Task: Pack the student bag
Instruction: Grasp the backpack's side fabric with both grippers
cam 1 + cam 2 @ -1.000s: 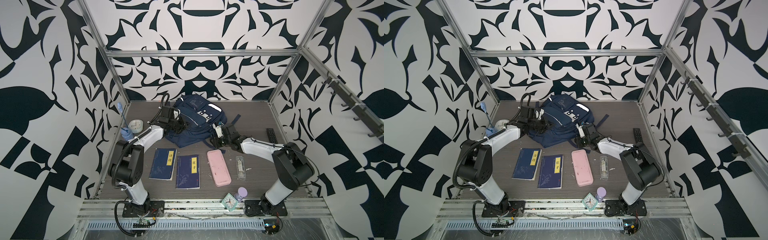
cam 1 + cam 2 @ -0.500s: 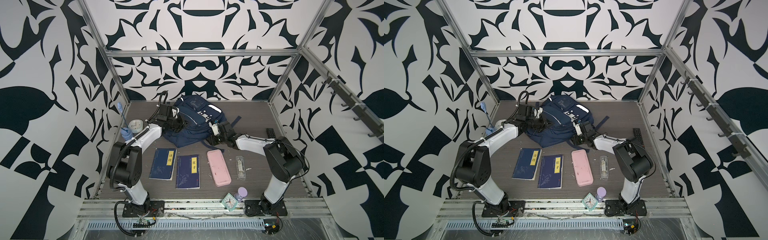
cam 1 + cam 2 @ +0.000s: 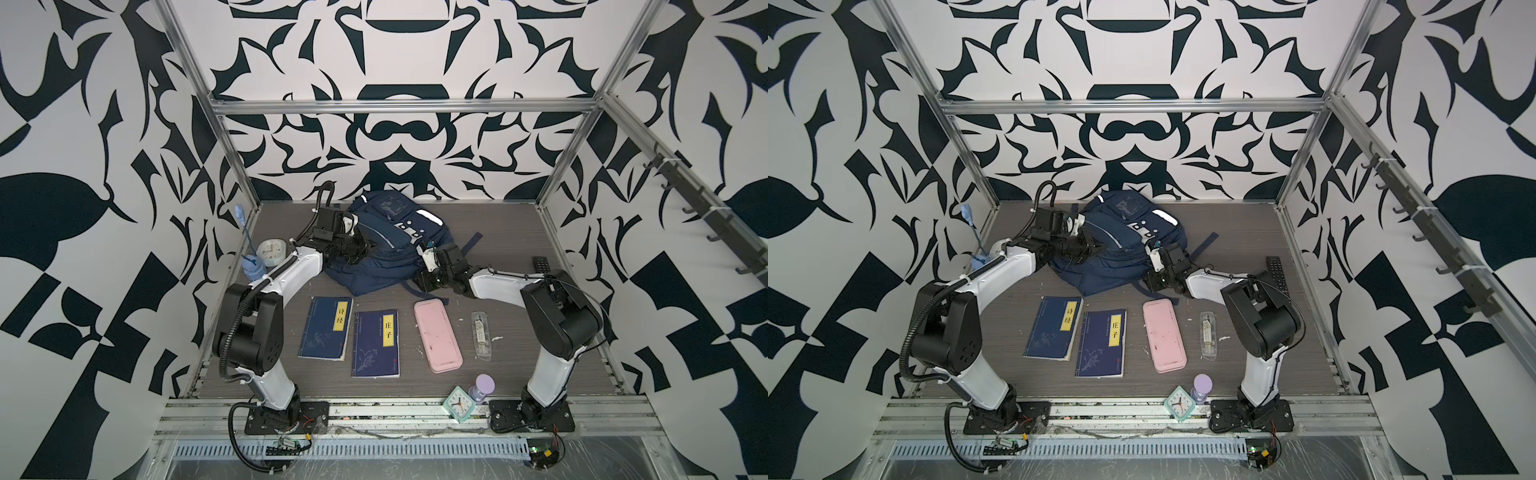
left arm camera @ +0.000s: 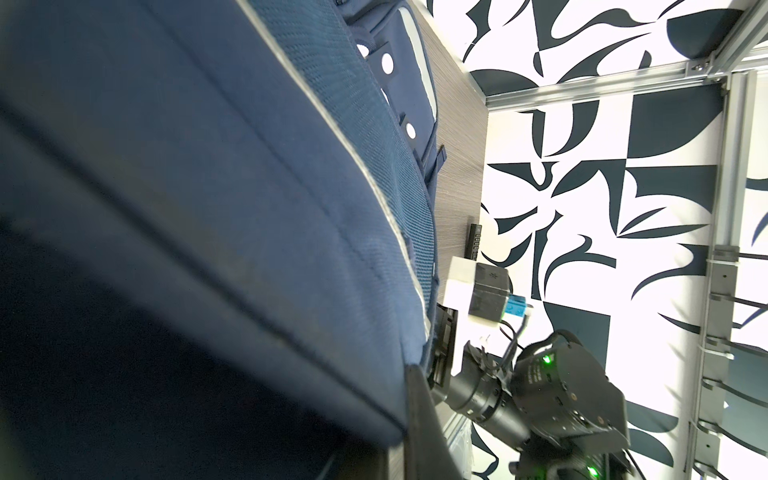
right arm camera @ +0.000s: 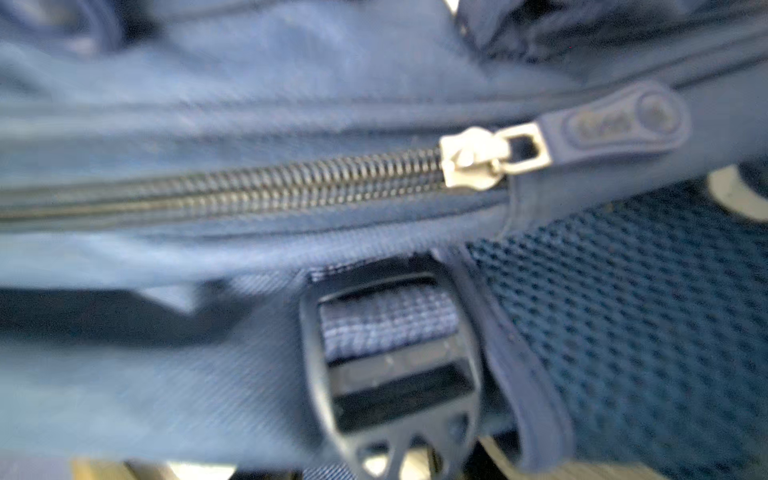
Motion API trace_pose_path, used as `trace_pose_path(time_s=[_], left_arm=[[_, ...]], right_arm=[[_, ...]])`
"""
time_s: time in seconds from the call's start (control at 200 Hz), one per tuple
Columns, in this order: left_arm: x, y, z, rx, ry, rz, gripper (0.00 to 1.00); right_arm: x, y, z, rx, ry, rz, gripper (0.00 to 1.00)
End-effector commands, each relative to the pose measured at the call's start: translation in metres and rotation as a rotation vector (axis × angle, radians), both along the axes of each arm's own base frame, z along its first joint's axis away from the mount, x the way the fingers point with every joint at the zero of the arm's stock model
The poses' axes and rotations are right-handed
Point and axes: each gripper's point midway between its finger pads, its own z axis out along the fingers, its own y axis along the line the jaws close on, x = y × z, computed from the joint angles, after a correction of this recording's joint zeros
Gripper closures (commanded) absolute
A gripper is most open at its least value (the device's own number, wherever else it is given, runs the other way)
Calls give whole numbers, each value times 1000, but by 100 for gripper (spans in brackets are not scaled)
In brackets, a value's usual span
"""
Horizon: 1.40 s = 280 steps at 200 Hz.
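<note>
Grey tabletop [image 3: 507, 232] holds the student bag [image 3: 386, 253] between 2 grippers: left gripper [image 3: 368, 249] pressed together against it, right gripper [image 3: 419, 280] opposite, its spread impossible to tell.

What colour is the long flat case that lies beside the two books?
Pale pink. The case shows best in a top view.

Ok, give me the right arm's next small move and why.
Probably ease the right gripper onto the zipper pull tab and pinch it: the student bag has its zipper shut, the left gripper pinches its side, and the books and pink case lie outside.
</note>
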Motion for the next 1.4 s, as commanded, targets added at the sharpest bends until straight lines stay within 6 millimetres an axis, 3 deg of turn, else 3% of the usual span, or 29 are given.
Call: trace_pose_path(time_s=[0.0, 0.19, 0.41, 0.615, 0.895, 1.02, 1.08, 1.15, 1.395], left_arm=[[7, -9, 48, -74, -135, -48, 100], [9, -11, 47, -92, -124, -49, 100], [13, -11, 48, -93, -126, -46, 100], [19, -11, 43, -84, -121, -32, 100], [34, -3, 35, -78, -107, 16, 100], [38, -1, 35, -85, -106, 23, 100], [39, 0, 36, -86, -107, 27, 100], [38, 0, 37, -91, -108, 22, 100], [34, 0, 37, -94, -102, 14, 100]], right_arm=[[19, 8, 20, 25, -88, 18, 52], [23, 9, 18, 18, -124, 33, 53], [20, 10, 21, 25, -127, 38, 75], [6, -6, 21, -10, -112, 3, 82], [-9, -10, 31, -20, -95, 10, 100], [-11, -9, 32, -17, -84, 13, 100], [-9, -10, 27, -27, -79, 7, 86], [-9, -7, 20, -30, -65, 20, 78], [4, 2, 6, -28, -61, 31, 65]])
